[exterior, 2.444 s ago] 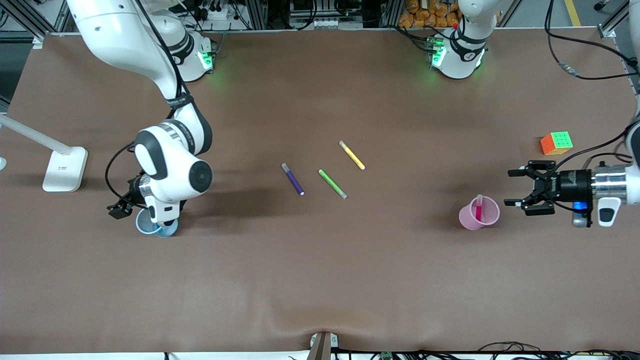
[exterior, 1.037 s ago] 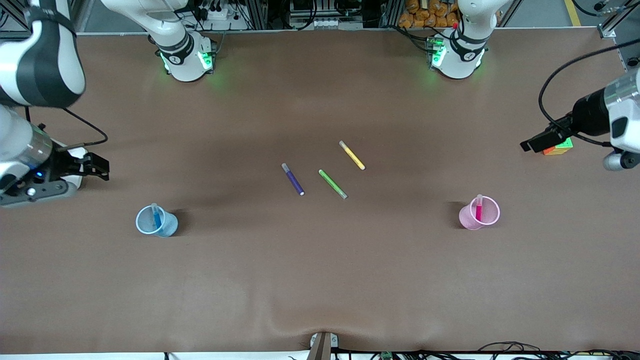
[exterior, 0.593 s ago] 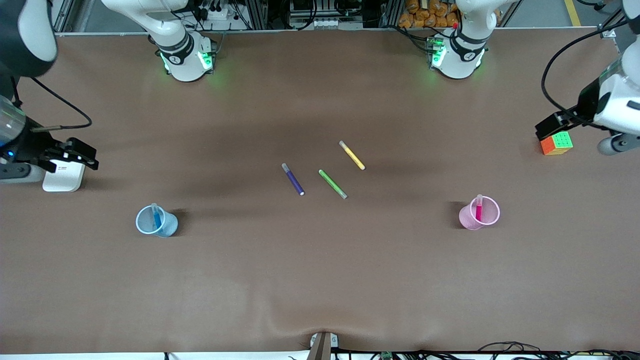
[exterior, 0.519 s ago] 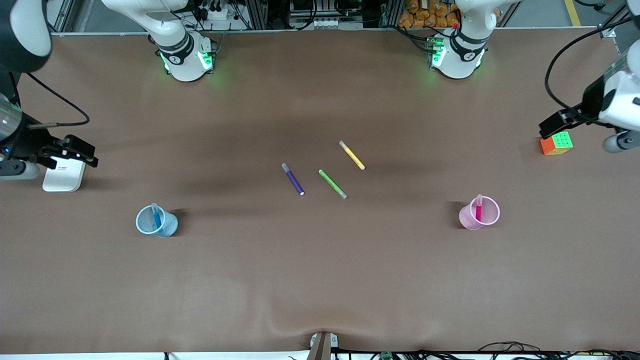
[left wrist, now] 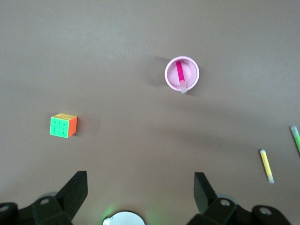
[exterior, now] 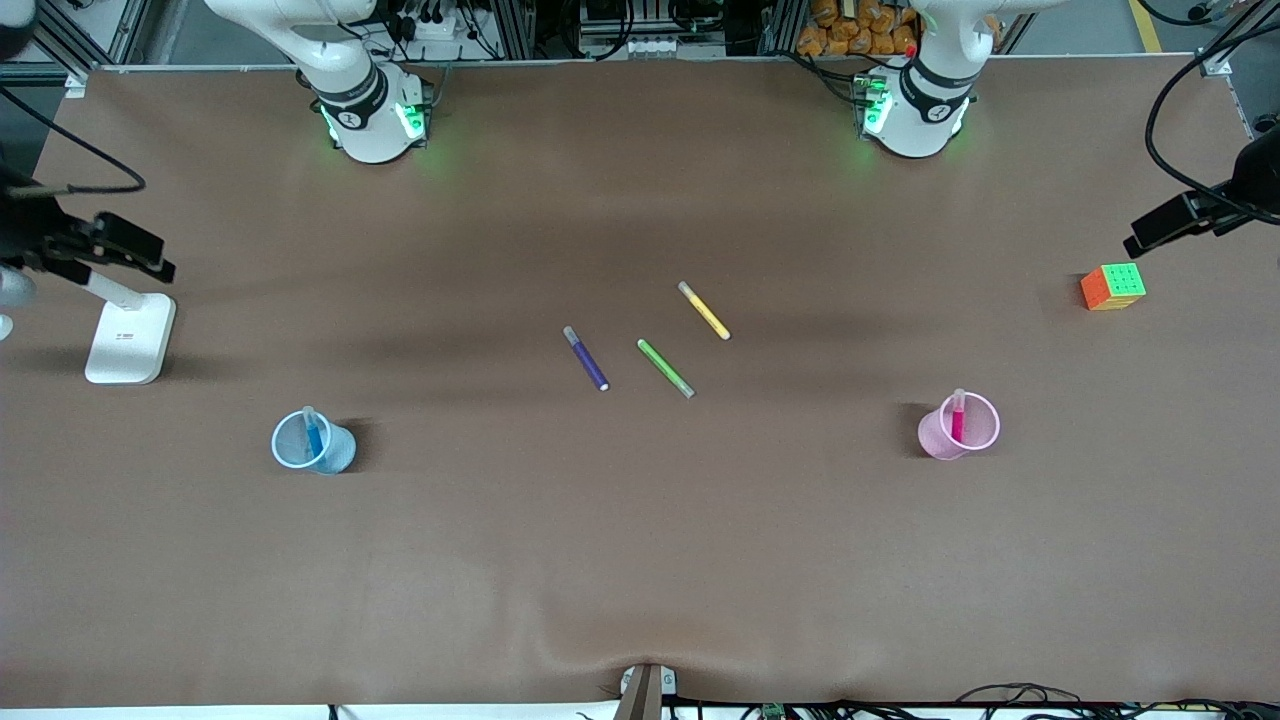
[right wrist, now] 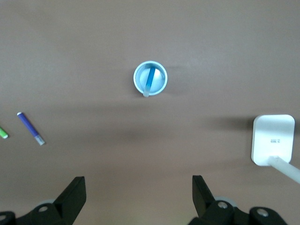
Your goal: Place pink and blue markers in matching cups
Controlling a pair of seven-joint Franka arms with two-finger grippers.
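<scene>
The blue marker (exterior: 314, 436) stands inside the pale blue cup (exterior: 296, 452) toward the right arm's end of the table. It also shows in the right wrist view (right wrist: 150, 79) in that cup (right wrist: 161, 75). The pink marker (exterior: 957, 420) stands inside the pale pink cup (exterior: 980, 435). It also shows in the left wrist view (left wrist: 180, 74) in that cup (left wrist: 192, 70). My right gripper (exterior: 148, 255) is open and empty, high over the white stand. My left gripper (exterior: 1150, 232) is open and empty, high over the table beside the cube. Both show wide open in their wrist views (right wrist: 138, 190) (left wrist: 140, 187).
A dark purple marker (exterior: 586, 358), a green marker (exterior: 665, 367) and a yellow marker (exterior: 704, 310) lie at mid table. A colour cube (exterior: 1113, 286) sits toward the left arm's end. A white stand base (exterior: 128, 340) sits toward the right arm's end.
Both grippers have left their cups, risen and drawn back toward the table's two ends. The blue and pink markers stay in their cups.
</scene>
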